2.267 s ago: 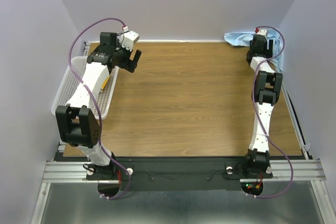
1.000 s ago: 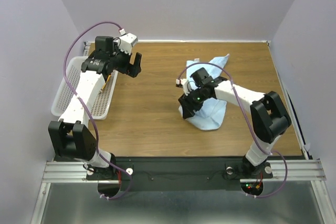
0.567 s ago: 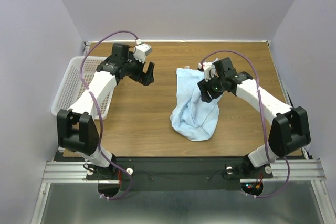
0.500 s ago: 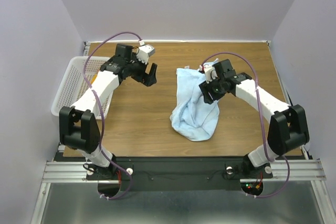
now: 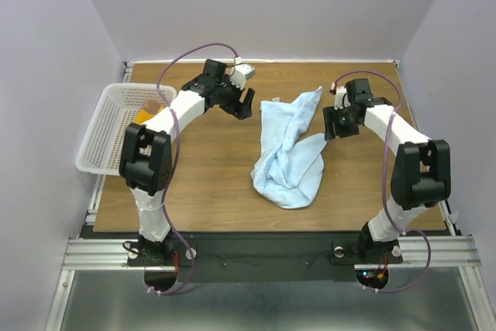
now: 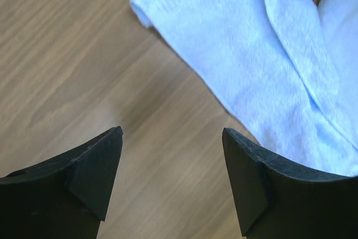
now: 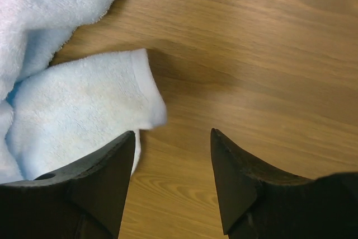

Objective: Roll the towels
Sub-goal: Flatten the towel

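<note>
**Figure. Towel rolling with two arms, early stage (overhead and wrist views).**

The light blue towel (image 5: 288,170) lies crumpled and twisted near the centre of the wooden table (image 5: 209,184). One narrow end reaches toward the far edge, and a folded corner points to the right. The towel is neither spread flat nor rolled.

The left gripper (image 5: 246,105) hovers just beside the towel's far-left corner. In the left wrist view its jaws stand wide with only bare wood between them. The towel's hemmed edge lies just ahead and to one side, untouched.

The right gripper (image 5: 331,126) is just beside the folded corner on the towel's right. In the right wrist view its jaws stand moderately apart and empty. The corner lies close to one jaw but not between the two.

A mustard-yellow cloth (image 5: 147,111), judged to be the second towel, sits in the white perforated basket (image 5: 97,141) at the table's left edge. The left arm partly hides it, so whether it is rolled cannot be told.

Progress, as judged from these views: the blue towel is wholly undone. It needs straightening into a flat strip and then rolling from one end, and neither corner is yet gripped.
</note>
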Tool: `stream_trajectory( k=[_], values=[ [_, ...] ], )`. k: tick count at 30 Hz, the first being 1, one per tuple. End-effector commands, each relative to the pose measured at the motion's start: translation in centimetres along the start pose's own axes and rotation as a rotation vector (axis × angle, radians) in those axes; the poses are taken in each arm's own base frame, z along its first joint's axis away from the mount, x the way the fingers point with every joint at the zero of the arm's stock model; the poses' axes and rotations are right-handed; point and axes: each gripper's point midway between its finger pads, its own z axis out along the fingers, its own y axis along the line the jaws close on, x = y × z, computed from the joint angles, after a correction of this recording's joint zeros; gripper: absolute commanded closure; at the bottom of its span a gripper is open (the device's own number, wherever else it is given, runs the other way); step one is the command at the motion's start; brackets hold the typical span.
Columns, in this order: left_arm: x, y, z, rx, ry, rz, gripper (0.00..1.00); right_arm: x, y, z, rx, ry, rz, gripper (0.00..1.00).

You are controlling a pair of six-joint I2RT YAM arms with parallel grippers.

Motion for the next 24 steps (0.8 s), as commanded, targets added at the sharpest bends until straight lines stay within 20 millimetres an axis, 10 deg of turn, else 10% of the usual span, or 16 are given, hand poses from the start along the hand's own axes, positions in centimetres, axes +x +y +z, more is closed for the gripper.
stream_trajectory(
  k=[1, 8, 14, 17, 24],
  values=[
    [-5.2, -1.6, 2.0, 0.023, -0.101, 0.057, 0.15, -1.0, 1.4, 1.4, -0.115, 0.011, 0.099, 0.39],
    [-5.8, -2.1, 7.9, -0.009, -0.077, 0.099, 0.01, -0.2, 2.3, 3.2, -0.193, 0.067, 0.154, 0.48],
    [-4.5, -0.7, 11.8, -0.097, -0.025, 0.149, 0.01, 0.0, 1.9, 2.5, -0.245, 0.056, 0.199, 0.98],
    [-3.5, 0.1, 12.6, -0.131, 0.016, 0.163, 0.02, -0.3, 1.2, 1.6, -0.270, 0.038, 0.267, 0.99],
    [1.8, 0.7, 10.3, -0.165, 0.187, 0.216, 0.56, -1.9, -1.3, -1.4, -0.259, -0.058, 0.318, 0.99]
  ],
)
